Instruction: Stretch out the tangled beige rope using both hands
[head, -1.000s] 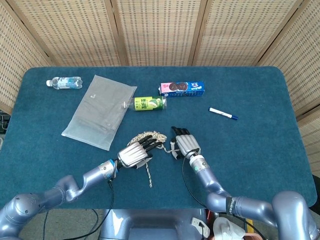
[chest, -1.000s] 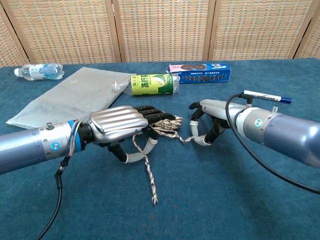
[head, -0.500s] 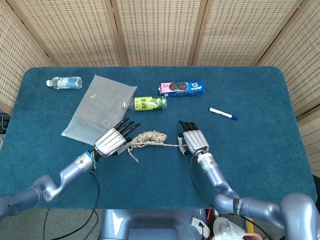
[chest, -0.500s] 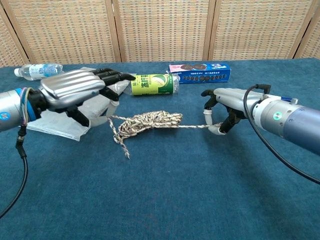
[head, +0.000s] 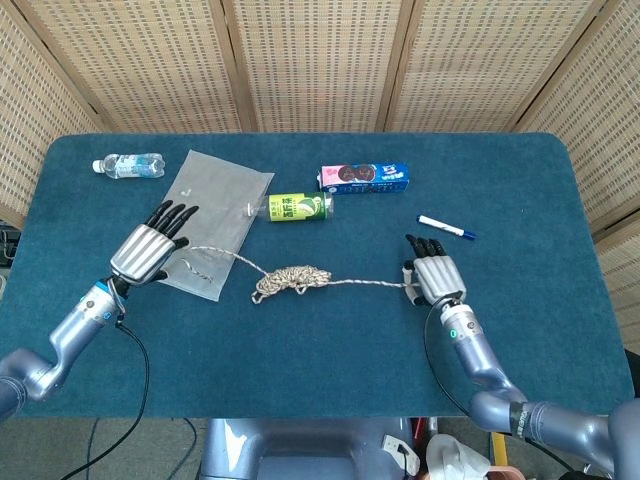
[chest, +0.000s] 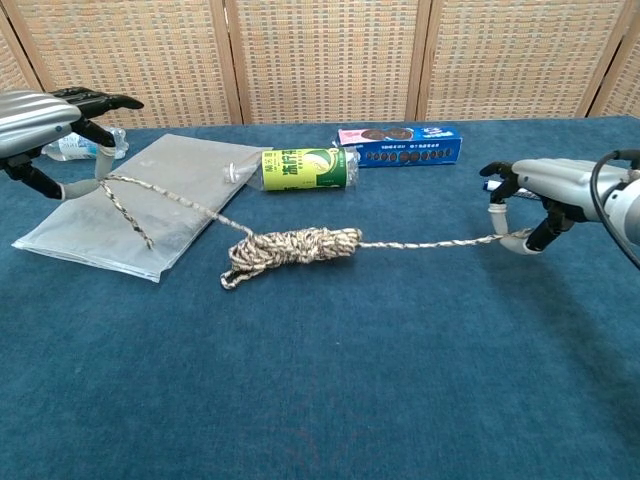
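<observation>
The beige rope (head: 292, 280) (chest: 295, 246) lies across the blue table, still bunched in a knot at its middle. One strand runs left and up to my left hand (head: 148, 248) (chest: 45, 118), which pinches it over the grey bag with a short tail dangling. The other strand runs taut to the right, where my right hand (head: 434, 276) (chest: 545, 188) pinches its end just above the cloth. The other fingers of both hands are spread.
A grey plastic bag (head: 205, 215) lies under the left strand. A clear bottle with a green label (head: 299, 208), a blue biscuit box (head: 364, 178), a water bottle (head: 128, 165) and a marker pen (head: 445, 227) lie toward the back of the table (head: 520, 330).
Both hands have pulled apart, the left far out to the left and up, the right out to the right. The rope has drawn out into long strands and the bundle has shrunk.
</observation>
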